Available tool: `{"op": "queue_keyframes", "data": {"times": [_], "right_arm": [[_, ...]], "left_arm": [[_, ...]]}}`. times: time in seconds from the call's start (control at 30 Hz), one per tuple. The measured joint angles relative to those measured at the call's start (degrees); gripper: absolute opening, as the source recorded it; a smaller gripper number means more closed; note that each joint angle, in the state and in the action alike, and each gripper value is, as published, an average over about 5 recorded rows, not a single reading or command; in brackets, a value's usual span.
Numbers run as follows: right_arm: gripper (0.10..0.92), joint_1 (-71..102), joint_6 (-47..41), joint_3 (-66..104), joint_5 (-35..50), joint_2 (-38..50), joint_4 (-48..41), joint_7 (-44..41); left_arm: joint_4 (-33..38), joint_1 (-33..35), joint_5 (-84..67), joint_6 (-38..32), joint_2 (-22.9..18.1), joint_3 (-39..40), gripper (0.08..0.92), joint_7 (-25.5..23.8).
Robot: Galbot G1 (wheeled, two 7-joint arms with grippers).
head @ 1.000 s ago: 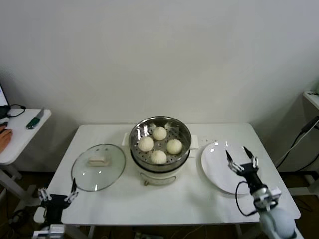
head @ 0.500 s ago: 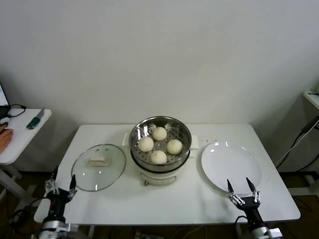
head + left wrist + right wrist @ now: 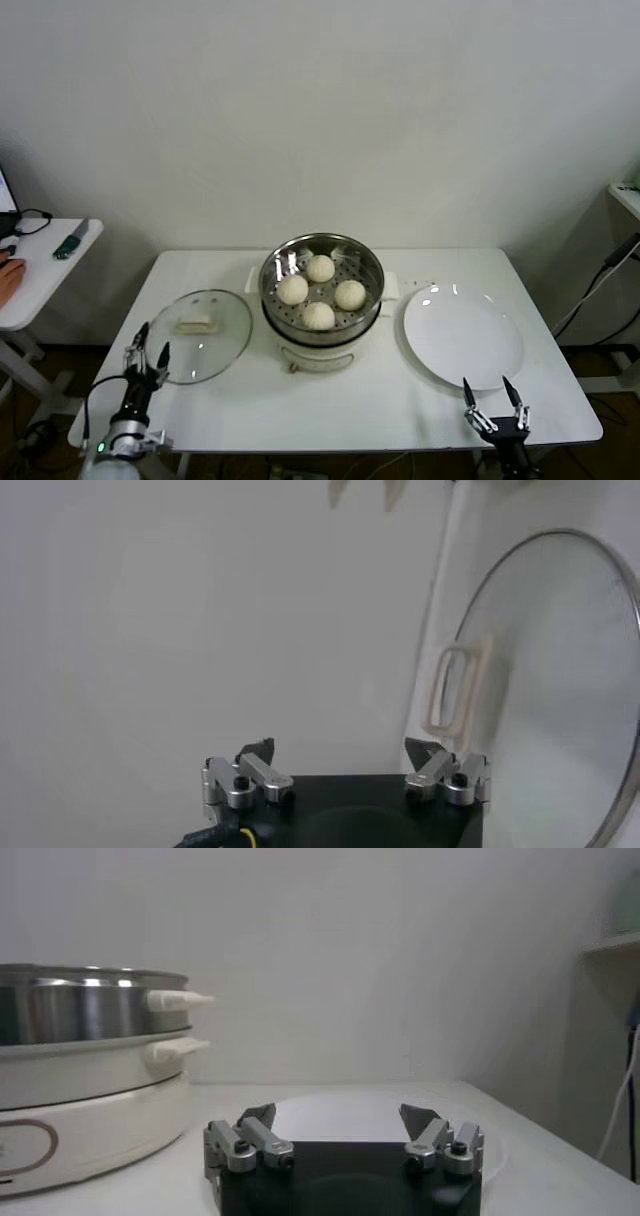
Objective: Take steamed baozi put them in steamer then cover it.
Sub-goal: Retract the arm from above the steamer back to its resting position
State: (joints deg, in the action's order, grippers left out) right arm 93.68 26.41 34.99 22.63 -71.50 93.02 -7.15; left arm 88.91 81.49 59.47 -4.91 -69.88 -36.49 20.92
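White table (image 3: 330,400), plain wall (image 3: 320,110), side desk (image 3: 40,265)

- I see four small round cream-white steamed baozi (image 3: 320,291) sitting apart inside the steamer.
- The steamer (image 3: 321,261), a round shiny stainless-steel basket with a perforated floor, stands uncovered on its white pot base.
- The cover (image 3: 199,334), a round clear glass lid with cream-white handle, lies flat left of the steamer.

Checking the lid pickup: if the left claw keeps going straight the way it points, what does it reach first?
Most likely the plain wall; the open left claw points level, higher than the lid, though depth is uncertain.
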Motion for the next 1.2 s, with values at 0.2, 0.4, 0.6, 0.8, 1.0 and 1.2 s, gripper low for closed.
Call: {"op": "queue_keyframes", "data": {"times": [0.2, 0.4, 0.6, 0.8, 1.0, 1.2], "right_arm": [[0.823, 0.8, 0.2, 0.7, -0.5, -0.7, 0.1, 0.2], [0.823, 1.5, 0.4, 1.3, -0.8, -1.1, 0.4, 0.2], [0.823, 2.2, 0.6, 1.9, -1.1, -1.7, 0.7, 0.2], [0.823, 2.8, 0.8, 2.3, -1.3, -2.1, 1.1, 0.2], [0.823, 3.1, 0.9, 2.6, -1.5, -2.2, 1.5, 0.2], [0.823, 3.3, 1.1, 2.8, -1.7, -2.4, 1.6, 0.1]], "left_arm": [[-4.8, -4.3, 1.9, -0.2, 0.3, 2.2, 0.823, 0.2], [-9.4, -8.6, 3.1, -0.3, 0.3, 4.3, 0.823, 0.4], [-13.2, -12.3, 3.7, 0.1, -0.1, 5.9, 0.823, 0.5], [-15.3, -14.9, 4.3, 0.8, -0.6, 7.2, 0.823, 0.5], [-17.1, -16.8, 4.6, 1.7, -0.9, 8.2, 0.822, 0.6], [-18.9, -18.2, 5.4, 2.5, -1.5, 8.2, 0.723, 0.8]]}}
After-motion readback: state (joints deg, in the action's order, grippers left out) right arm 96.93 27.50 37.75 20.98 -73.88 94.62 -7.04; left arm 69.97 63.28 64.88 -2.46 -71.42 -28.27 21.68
